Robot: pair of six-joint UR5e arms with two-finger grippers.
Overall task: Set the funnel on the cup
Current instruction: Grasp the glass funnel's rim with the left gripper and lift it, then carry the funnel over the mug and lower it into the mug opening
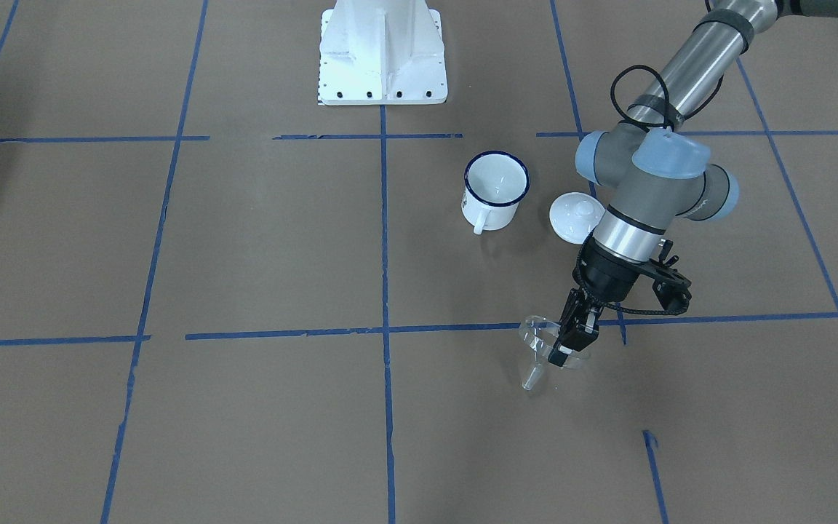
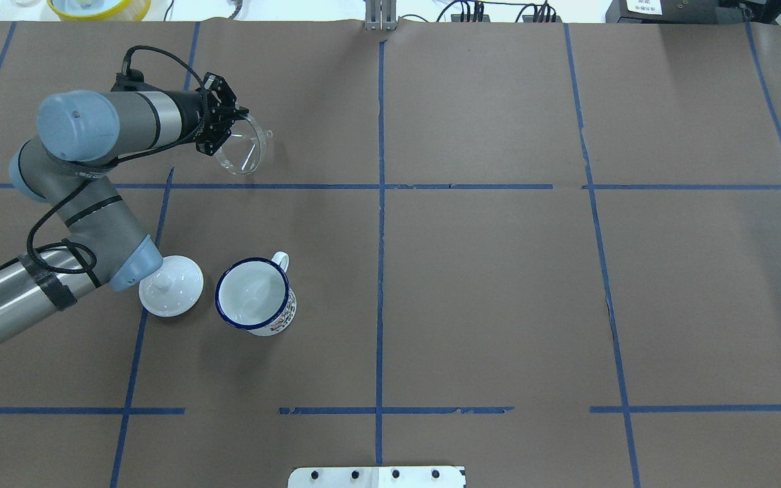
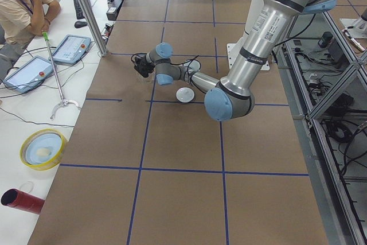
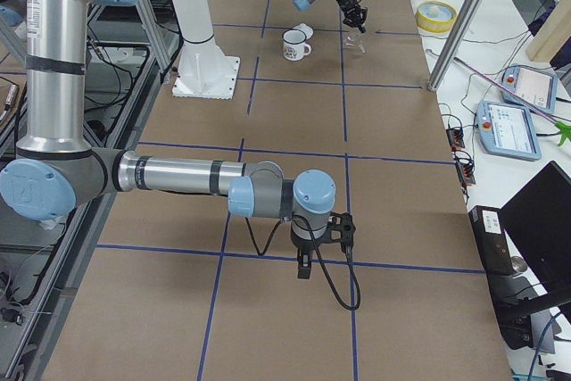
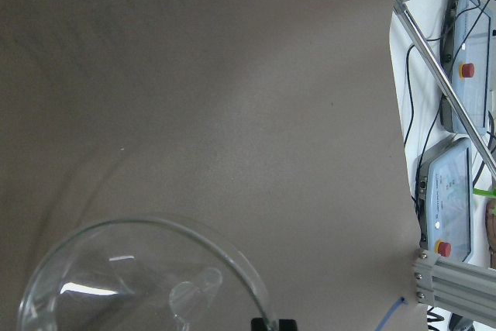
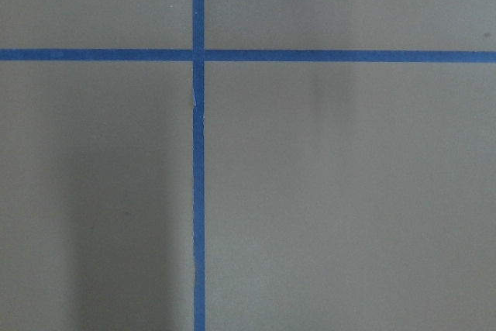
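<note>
The clear funnel (image 1: 541, 342) is pinched at its rim by my left gripper (image 1: 570, 345), which is shut on it. It hangs tilted over the brown paper, spout (image 1: 532, 378) pointing down and away from the robot. In the overhead view the funnel (image 2: 243, 150) is at the far left, beyond the cup. The white mug with a dark blue rim (image 1: 495, 188) stands upright and empty, its handle away from the robot; it also shows overhead (image 2: 253, 295). The left wrist view shows the funnel's rim (image 5: 139, 277) from above. My right gripper (image 4: 303, 265) hovers far off; I cannot tell its state.
A round white knobbed lid (image 1: 575, 217) lies beside the mug, under my left forearm (image 2: 171, 286). The white robot base (image 1: 382, 54) stands at the table's near edge. A yellow bowl (image 2: 99, 7), tablets and an operator (image 3: 23, 4) are off the far side.
</note>
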